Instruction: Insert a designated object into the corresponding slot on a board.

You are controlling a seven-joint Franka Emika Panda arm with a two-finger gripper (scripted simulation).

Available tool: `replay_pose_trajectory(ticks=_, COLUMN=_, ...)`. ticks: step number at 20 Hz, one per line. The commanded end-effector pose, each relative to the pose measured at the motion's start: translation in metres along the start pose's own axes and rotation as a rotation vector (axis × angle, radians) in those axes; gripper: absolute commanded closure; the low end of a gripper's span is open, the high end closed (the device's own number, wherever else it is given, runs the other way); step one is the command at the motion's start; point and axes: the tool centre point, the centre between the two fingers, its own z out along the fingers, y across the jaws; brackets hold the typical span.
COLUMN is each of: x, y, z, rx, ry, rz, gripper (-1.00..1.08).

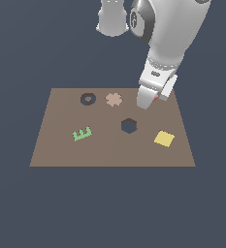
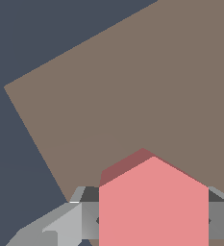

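The end effector (image 2: 153, 221) is clamped on the small red-pink hexagonal block (image 2: 153, 202); rotational misalignment with the dark hexagonal slot (image 1: 128, 126) in the flat brown board (image 1: 61, 145) could jam insertion.

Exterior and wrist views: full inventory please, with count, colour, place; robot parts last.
board: 1, brown, flat on the dark ground
hexagonal slot: 1, dark, near the board's middle
ring-shaped slot: 1, dark, far side, toward the exterior view's left
cross piece: 1, tan, beside the ring-shaped slot
E-shaped piece: 1, green, exterior view's left
square tile: 1, yellow, exterior view's right
hexagonal block: 1, red-pink, between the gripper's fingers
gripper: 1, grey-white, over the board's far right area
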Motion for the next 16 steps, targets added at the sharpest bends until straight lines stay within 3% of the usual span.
replay_pose_trajectory(ticks=1, x=-0.007, y=0.003, z=-0.001, rx=-0.001, ry=0.0, rz=-0.089, gripper=1.08)
replay_pose_trajectory(ticks=16, x=-0.039, y=0.035, z=-0.003, rx=-0.001, ry=0.0, rz=-0.618, gripper=1.08)
